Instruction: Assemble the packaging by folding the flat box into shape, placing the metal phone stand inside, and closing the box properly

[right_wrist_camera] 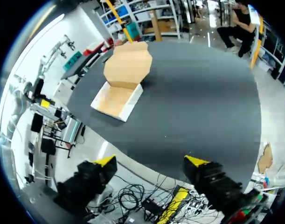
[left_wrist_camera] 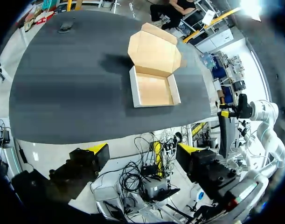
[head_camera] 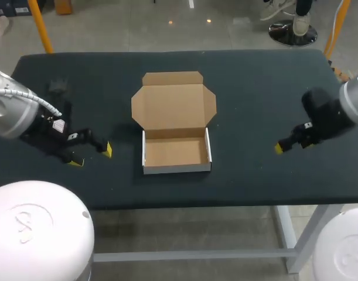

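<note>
You have a big dark table (head_camera: 266, 88) in front of you. Your left arm (head_camera: 12, 111) comes in from the left side and your right arm (head_camera: 351, 99) comes in from the right side. Both are over the table, well apart from each other.

The cardboard box (head_camera: 176, 168) sits in the middle of the table, between your two arms and touching neither. It is folded into a tray, white on the outside and brown on the inside. Its lid (head_camera: 173, 104) is open behind the tray.

Your left gripper (head_camera: 92, 156) is open, with its two yellow tips spread apart. Your right gripper (right_wrist_camera: 150, 161) is open too, with its tips spread wide.

A small dark thing (head_camera: 58, 86) lies on the table behind your left arm, well apart from the box. It is too small to tell what it is.
</note>
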Motion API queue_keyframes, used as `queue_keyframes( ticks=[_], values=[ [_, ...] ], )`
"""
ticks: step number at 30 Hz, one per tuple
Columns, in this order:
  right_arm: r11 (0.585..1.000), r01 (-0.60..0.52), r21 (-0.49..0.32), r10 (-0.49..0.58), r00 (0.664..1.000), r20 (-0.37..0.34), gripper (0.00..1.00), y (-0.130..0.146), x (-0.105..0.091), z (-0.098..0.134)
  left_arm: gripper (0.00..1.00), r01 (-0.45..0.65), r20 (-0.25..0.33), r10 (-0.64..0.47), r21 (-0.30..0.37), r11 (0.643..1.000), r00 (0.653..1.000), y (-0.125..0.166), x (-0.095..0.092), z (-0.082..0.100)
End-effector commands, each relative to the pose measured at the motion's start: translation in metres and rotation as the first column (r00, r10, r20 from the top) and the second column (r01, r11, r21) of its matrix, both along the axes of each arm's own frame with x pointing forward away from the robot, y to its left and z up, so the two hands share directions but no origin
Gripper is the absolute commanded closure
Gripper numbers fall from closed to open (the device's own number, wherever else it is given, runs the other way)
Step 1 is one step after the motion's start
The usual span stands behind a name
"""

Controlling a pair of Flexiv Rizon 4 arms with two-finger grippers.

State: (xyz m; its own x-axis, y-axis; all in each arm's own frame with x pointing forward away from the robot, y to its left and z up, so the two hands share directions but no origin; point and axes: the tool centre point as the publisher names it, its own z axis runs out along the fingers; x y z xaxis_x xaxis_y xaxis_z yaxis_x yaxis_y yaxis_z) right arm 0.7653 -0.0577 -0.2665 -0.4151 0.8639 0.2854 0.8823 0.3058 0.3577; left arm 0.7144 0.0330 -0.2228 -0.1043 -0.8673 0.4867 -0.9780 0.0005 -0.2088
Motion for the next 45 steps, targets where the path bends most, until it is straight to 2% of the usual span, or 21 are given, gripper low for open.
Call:
queue_keyframes(
  ticks=[1, 9, 14, 27, 32, 45],
  values=[
    [0.998, 0.047, -0.037, -0.048, 0.999, -0.024, 0.00, -0.009, -0.012, 0.020, 0.00, -0.041, -0.008, 0.042, 0.105, 0.994, 0.999, 0.003, -0.011, 0.019],
    [0.991, 0.112, -0.068, -0.115, 0.993, -0.041, 0.00, -0.021, -0.011, 0.032, 0.00, -0.103, -0.037, 0.109, 0.143, 0.984, 0.993, 0.007, -0.017, 0.025],
    [0.985, 0.149, -0.093, -0.154, 0.987, -0.049, 0.00, -0.024, -0.008, 0.037, 0.00, -0.143, -0.047, 0.155, 0.193, 0.971, 0.987, 0.007, -0.021, 0.024],
    [0.965, 0.216, -0.147, -0.224, 0.974, -0.039, 0.00, -0.024, -0.002, 0.049, 0.00, -0.184, -0.055, 0.202, 0.235, 0.954, 0.978, 0.016, -0.033, 0.028],
    [0.953, 0.250, -0.171, -0.261, 0.965, -0.040, 0.00, -0.024, -0.003, 0.050, 0.00, -0.196, -0.049, 0.214, 0.247, 0.949, 0.976, 0.017, -0.035, 0.026],
    [0.953, 0.262, -0.154, -0.272, 0.961, -0.046, 0.00, -0.027, -0.004, 0.049, 0.00, -0.210, -0.004, 0.218, 0.261, 0.942, 0.976, 0.009, -0.030, 0.023]
  ],
)
